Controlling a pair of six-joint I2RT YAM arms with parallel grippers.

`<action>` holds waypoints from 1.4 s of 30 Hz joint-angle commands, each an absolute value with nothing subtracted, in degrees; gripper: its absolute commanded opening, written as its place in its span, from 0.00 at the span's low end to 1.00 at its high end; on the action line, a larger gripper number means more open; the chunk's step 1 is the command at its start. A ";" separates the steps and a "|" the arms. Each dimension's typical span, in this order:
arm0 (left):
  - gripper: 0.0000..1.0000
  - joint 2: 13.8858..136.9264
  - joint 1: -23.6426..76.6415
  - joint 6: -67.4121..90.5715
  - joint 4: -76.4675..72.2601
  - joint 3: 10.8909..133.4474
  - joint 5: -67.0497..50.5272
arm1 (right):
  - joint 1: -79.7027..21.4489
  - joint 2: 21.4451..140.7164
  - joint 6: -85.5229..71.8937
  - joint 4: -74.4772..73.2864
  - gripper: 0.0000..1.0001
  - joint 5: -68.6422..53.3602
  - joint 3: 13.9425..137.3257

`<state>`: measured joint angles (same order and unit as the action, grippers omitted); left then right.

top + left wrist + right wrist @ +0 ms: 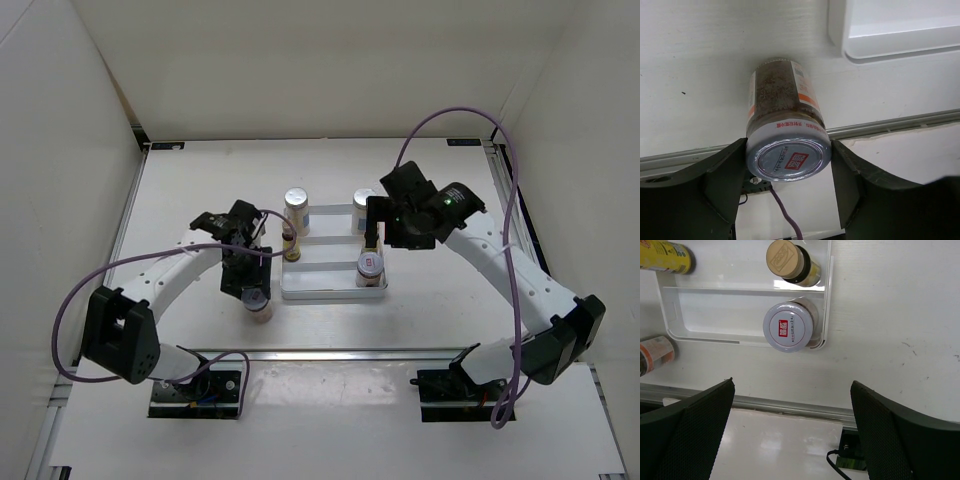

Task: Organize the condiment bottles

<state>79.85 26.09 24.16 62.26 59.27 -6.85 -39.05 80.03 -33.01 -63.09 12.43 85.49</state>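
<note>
My left gripper (pixel 250 285) (pixel 789 167) is shut on a squat jar (pixel 259 303) with brown contents and a red-marked silver lid (pixel 788 156), left of the white tray (pixel 325 285). A second squat jar (pixel 370 266) (pixel 788 327) stands in the tray's near right corner. One thin amber bottle (pixel 291 245) stands at the tray's left side, the other (pixel 370 240) (pixel 787 260) at its right. Two white silver-capped bottles (pixel 297 205) (pixel 364 203) stand at the tray's far end. My right gripper (pixel 378 228) (pixel 790 440) is open and empty above the tray's right side.
The tray (pixel 715 315) (pixel 890 45) has ridged dividers between its rows. A metal rail (pixel 330 354) runs along the table's near edge. White walls enclose the table on the left, back and right. A purple cable (pixel 505 180) loops over the right arm.
</note>
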 commanded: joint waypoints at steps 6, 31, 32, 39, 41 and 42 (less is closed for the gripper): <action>0.15 79.18 27.25 22.76 68.37 79.42 -8.09 | -37.71 77.52 -31.99 -64.07 1.00 14.94 87.98; 0.15 98.44 29.88 12.66 64.16 89.38 -14.06 | -35.51 75.23 -30.32 -67.41 1.00 16.70 88.51; 0.15 98.44 29.88 12.66 64.16 89.38 -14.58 | -35.51 75.23 -30.32 -67.41 1.00 16.70 88.51; 0.21 97.91 30.41 12.13 64.16 89.91 -16.26 | -35.51 75.23 -30.85 -67.41 1.00 16.70 87.98; 0.24 98.53 30.41 11.52 64.16 89.91 -16.87 | -35.51 75.23 -30.85 -67.41 1.00 16.70 87.98; 0.28 99.13 30.41 11.51 64.16 90.43 -17.57 | -35.51 75.23 -30.85 -67.41 1.00 16.70 87.98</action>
